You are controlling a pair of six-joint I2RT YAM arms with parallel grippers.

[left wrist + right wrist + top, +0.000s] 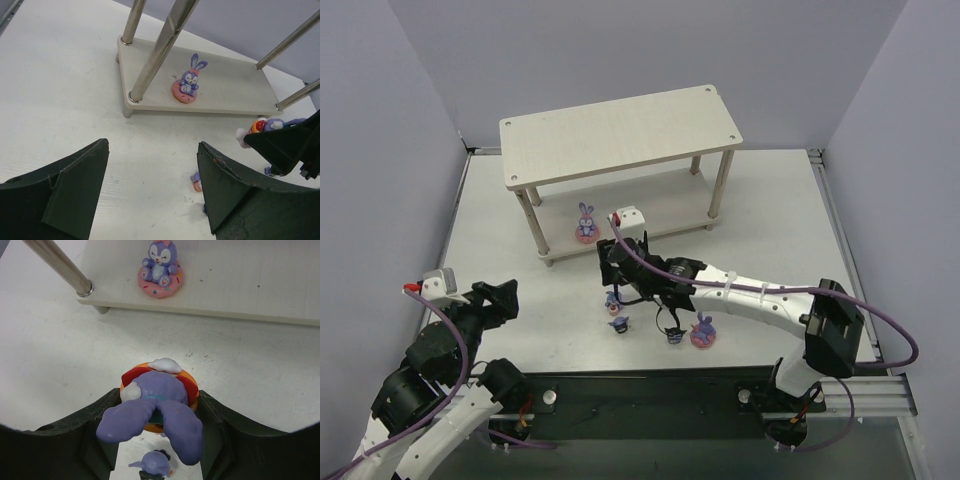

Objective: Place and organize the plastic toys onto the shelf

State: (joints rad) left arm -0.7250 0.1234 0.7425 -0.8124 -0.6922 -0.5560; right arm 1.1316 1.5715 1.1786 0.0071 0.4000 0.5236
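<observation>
One bunny (160,267) is sitting on the shelf's (620,135) lower board. The right gripper (159,412) is clamping a second bunny (157,390) just in front of it, probably to set it alongside. The left gripper (152,185) is hovering at the near left, jaws apart.

Open span on the shelf's lower board (230,85)
A bunny (188,82) stands at its left end by a front leg (159,52); rightward it lies bare.
</observation>
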